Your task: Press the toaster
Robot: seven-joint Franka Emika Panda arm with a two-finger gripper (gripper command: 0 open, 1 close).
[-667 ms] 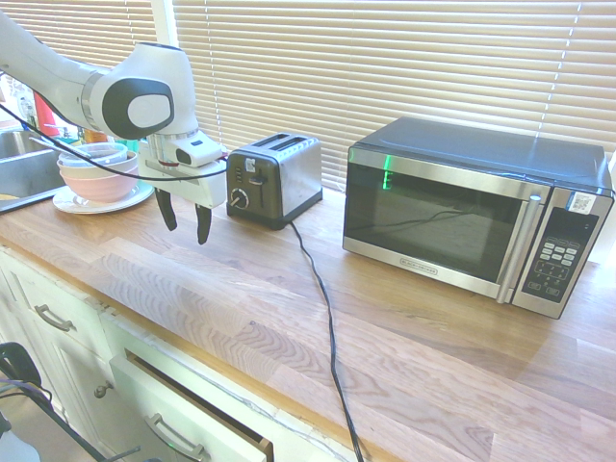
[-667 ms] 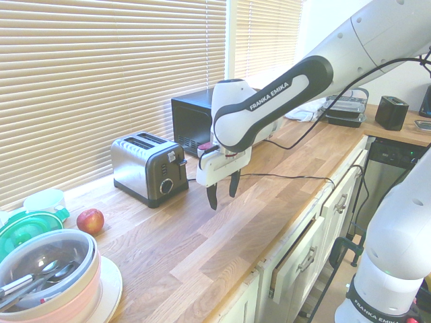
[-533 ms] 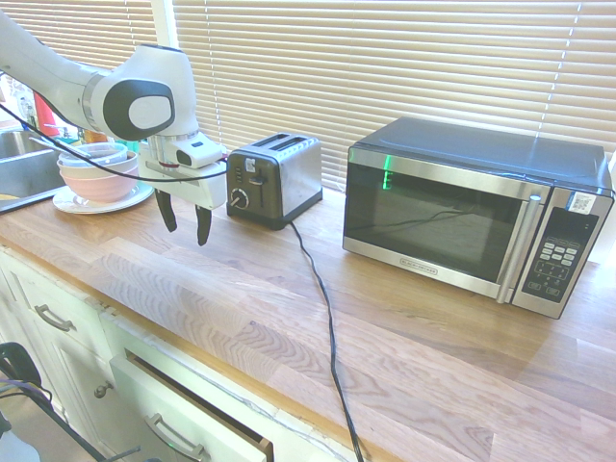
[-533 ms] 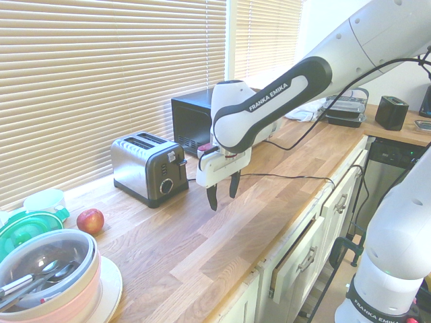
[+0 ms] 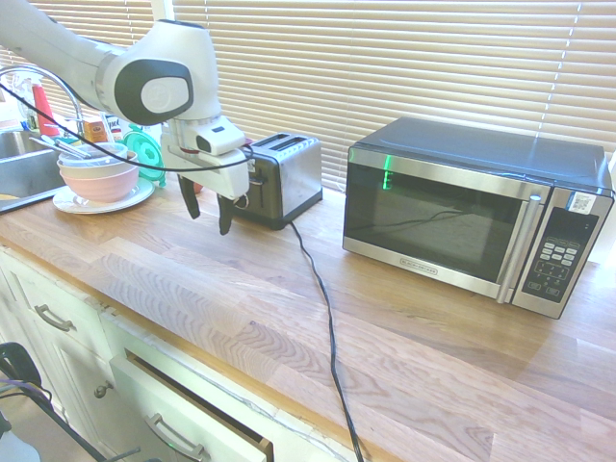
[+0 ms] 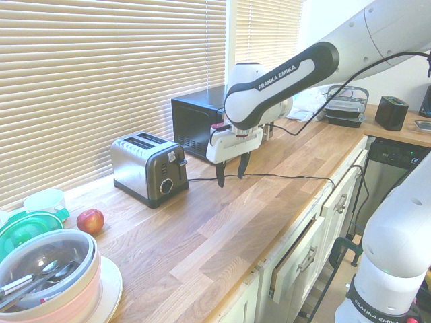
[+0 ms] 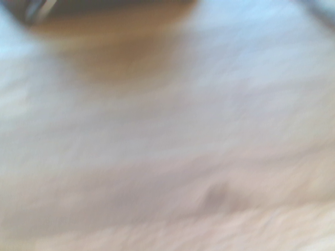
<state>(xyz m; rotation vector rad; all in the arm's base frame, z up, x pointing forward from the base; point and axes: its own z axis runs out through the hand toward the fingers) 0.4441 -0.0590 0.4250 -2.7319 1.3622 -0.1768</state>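
Claw: my gripper (image 5: 209,212) (image 6: 229,174) hangs above the worktop (image 5: 404,318) (image 6: 202,235), pointing straight down, its two dark fingers (image 5: 191,202) (image 6: 219,176) apart with nothing between them.
Claw and toaster: in the first exterior view my fingers stand in front of the toaster's black end panel; the second exterior view shows a clear gap, so I am beside that end and touching nothing.
Toaster: the toaster (image 5: 281,180) (image 6: 149,167) stands upright near the worktop's back edge, under the window blinds (image 5: 385,67) (image 6: 101,74), both slots up, the dial end facing the front edge.
Cord: its black cord (image 5: 327,327) (image 6: 289,177) runs across the worktop and over the front edge.
Microwave: the microwave (image 5: 476,214) (image 6: 199,121) sits along the same back edge, apart from the toaster's far end.
Bowls: stacked bowls on a plate (image 5: 96,178) (image 6: 50,276) rest near the sink end of the worktop, with utensils inside.
Apple: a red apple (image 6: 90,221) lies between the bowls and the toaster.
Green lid: a green lid (image 5: 144,149) (image 6: 23,225) lies near the back edge beyond the bowls.
Wrist view: blurred wood grain, with a dark band along one edge that I cannot make out.
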